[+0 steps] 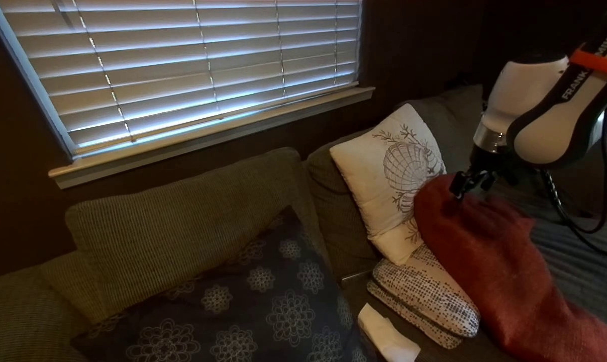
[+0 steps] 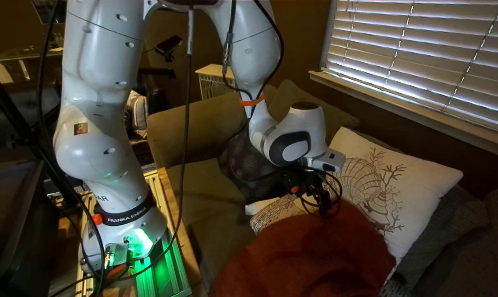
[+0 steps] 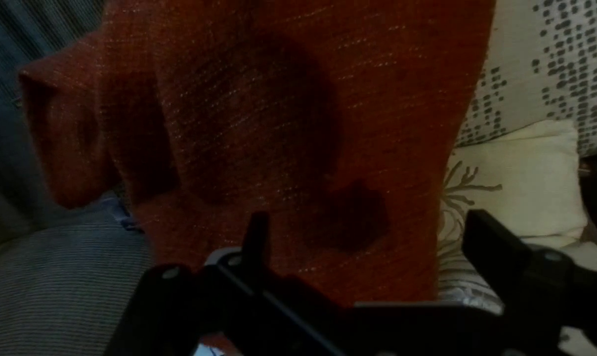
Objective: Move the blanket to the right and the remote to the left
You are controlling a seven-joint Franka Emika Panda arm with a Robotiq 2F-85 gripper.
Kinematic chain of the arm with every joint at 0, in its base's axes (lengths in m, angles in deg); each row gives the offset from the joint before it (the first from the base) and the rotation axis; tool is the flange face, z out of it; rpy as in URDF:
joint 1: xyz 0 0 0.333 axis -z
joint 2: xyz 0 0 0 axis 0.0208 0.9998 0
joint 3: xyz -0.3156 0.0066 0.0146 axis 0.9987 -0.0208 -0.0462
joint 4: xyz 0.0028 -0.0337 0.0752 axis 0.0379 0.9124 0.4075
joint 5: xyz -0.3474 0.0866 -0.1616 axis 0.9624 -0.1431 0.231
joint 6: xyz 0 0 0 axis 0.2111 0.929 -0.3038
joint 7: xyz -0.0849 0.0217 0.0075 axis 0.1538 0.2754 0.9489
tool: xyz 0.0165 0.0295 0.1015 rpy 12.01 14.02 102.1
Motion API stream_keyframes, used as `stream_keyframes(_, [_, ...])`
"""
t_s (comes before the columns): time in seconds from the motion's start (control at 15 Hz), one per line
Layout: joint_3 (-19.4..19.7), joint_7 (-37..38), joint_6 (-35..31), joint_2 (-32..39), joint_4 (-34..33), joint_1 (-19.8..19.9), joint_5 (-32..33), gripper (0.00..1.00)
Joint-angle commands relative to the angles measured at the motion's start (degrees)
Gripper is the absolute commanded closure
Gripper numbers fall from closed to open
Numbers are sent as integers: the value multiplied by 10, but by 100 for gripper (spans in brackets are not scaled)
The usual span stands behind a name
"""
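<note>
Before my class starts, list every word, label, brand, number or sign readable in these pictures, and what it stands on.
"FRANK": on the black strip of the robot arm.
"MIKA": same strip, past the orange band.
"FRANKA EMIKA": black collar low on the arm.
"AR": on the arm just above that collar; anything before it is unclear.
Too small to read, if it bears text: the sticker higher on the arm.
No numbers readable.

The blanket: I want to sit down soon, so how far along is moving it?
Done: nothing I can confirm; the blanket lies beside the shell pillow. In hand: nothing gripped; the open tool is over the blanket. Left: perhaps more shifting right, then the remote, which no view shows.
</note>
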Motion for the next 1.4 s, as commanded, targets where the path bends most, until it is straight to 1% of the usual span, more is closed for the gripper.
stream_keyframes(0.0, [35, 16, -6, 83, -54, -60, -20, 0])
stream_keyframes(0.13, [49, 20, 0, 116, -80, -85, -24, 0])
stream_keyframes(0.27, [54, 25, -1, 150, -104, -102, -35, 0])
stream_keyframes(0.4, [47, 24, 2, 177, -128, -107, -48, 0])
stream_keyframes(0.6, [56, 29, 5, 218, -163, -126, -64, 0])
stream_keyframes(0.93, [54, 30, 14, 264, -209, -129, -85, 0])
stream_keyframes(1.0, [55, 30, 17, 271, -217, -129, -87, 2])
stream_keyframes(1.13, [56, 29, 24, 282, -229, -130, -88, 26])
stream_keyframes(1.33, [62, 30, 22, 294, -239, -134, -87, 47])
